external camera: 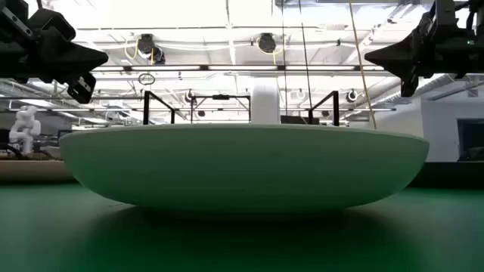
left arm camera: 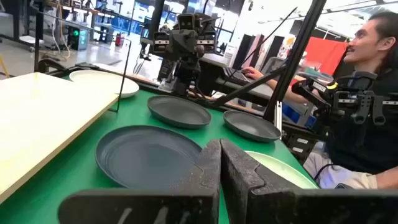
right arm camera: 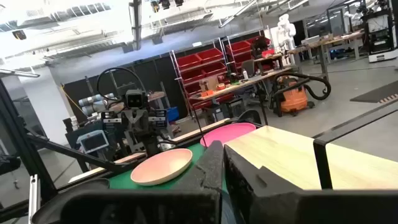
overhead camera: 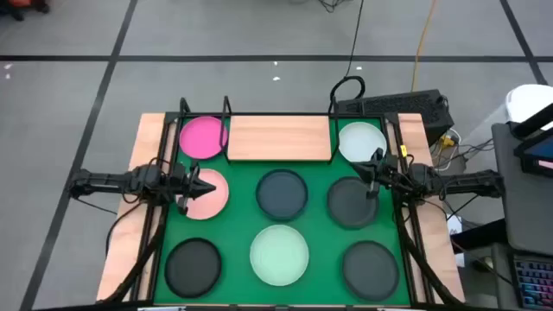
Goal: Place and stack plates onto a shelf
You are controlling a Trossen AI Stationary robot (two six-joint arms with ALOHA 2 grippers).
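Observation:
The shelf (overhead camera: 279, 138), a light-wood board in a black wire frame, stands at the table's far edge. The magenta plate (overhead camera: 203, 136) lies to its left and the white plate (overhead camera: 361, 141) to its right. On the green mat lie the pale pink plate (overhead camera: 207, 194), the mint plate (overhead camera: 279, 253) and several dark plates, one in the middle (overhead camera: 282, 193). My left gripper (overhead camera: 204, 185) is shut and hangs raised over the pink plate (right arm camera: 163, 165). My right gripper (overhead camera: 370, 177) is shut and hangs raised over a dark plate (overhead camera: 352, 203).
Two dark plates (overhead camera: 193, 266) (overhead camera: 370, 268) lie near the table's near edge, flanking the mint plate (external camera: 242, 166). Black frame posts (overhead camera: 183, 108) rise at the shelf's ends. A person (left arm camera: 367, 112) sits beyond the table's right side. A keyboard and cables (overhead camera: 393, 105) lie to the right of the table.

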